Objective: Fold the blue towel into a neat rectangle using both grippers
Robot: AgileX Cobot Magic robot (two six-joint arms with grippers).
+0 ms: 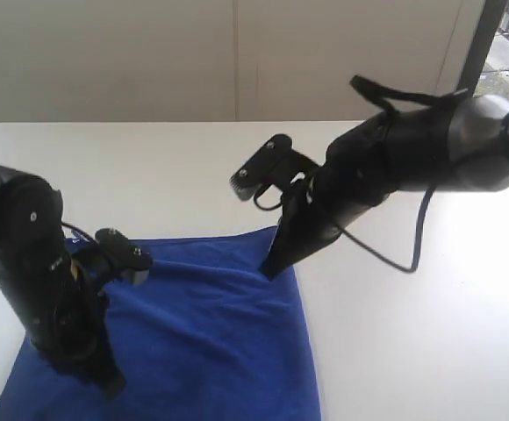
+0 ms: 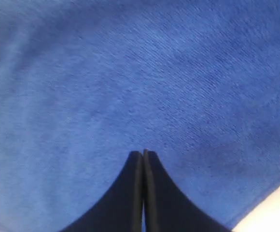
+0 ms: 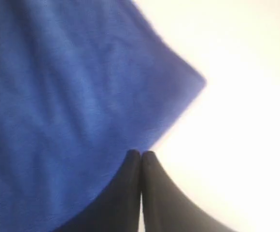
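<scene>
You had one blue towel (image 1: 211,324), two arms and two sets of jaws on one white counter (image 1: 395,333).

Left arm (image 1: 35,263): one. The left jaws were clenched, both fingers nearly together with only a slight gap. Their tips came down onto the towel, with blue cloth (image 2: 130,72) spread ahead of them and to both sides. Only a sliver of counter (image 2: 275,220) showed off to one side of them. You could not tell whether any cloth was pinched between the fingers.

Right arm (image 1: 412,149): one. The right jaws were clenched too, fingers together, tips right at the towel's edge close to one corner. On one side of them lay the towel (image 3: 58,96), on the other bare counter (image 3: 241,96), and the corner pointed out just ahead of the tips. Here too you could not tell whether cloth was caught.

The towel lay spread out in a single layer on the counter, with soft ripples. It ran from under the left jaws across to the right jaws.

One loose black cable (image 1: 386,254) looped down under the right arm, above the counter and beside the towel's edge.
</scene>
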